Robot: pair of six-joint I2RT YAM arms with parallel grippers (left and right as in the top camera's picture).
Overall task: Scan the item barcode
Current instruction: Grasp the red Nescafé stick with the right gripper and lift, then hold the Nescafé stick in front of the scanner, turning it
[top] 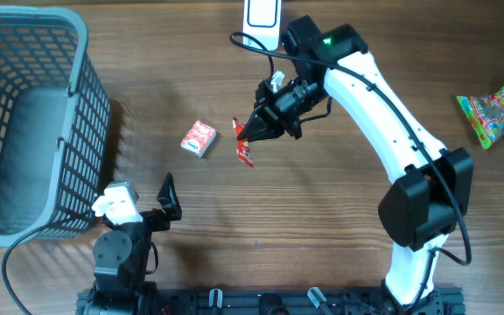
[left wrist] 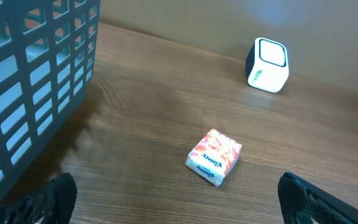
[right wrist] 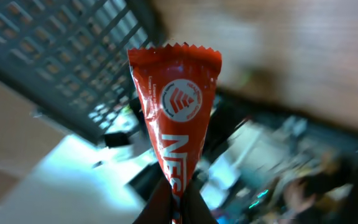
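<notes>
Two grippers: the right gripper (top: 250, 133) is clamped tight on the red sachet (right wrist: 178, 118); the left gripper (left wrist: 179, 208) is spread wide and holds nothing, low beside the grey basket (top: 81, 105)
Sachet position: lifted off the table (top: 322, 227), pinched around its middle, with the zigzag crimped seal pointing away from the wrist; from overhead it hangs near the tissue pack (top: 199, 138)
Scanner (top: 262, 16): white, at the far edge of the table, well apart from the sachet
Handling: likely very light, thin, slick foil that flexes easily, so the free ends may droop or twist when turned
Where to hold: a seal or end strip, which leaves the printed faces uncovered
Barcode: none in view; the face toward the wrist camera shows only a round logo and white letters, so it is probably on the other face
Risk: squeezed foil buckling, which would curve the code
</notes>
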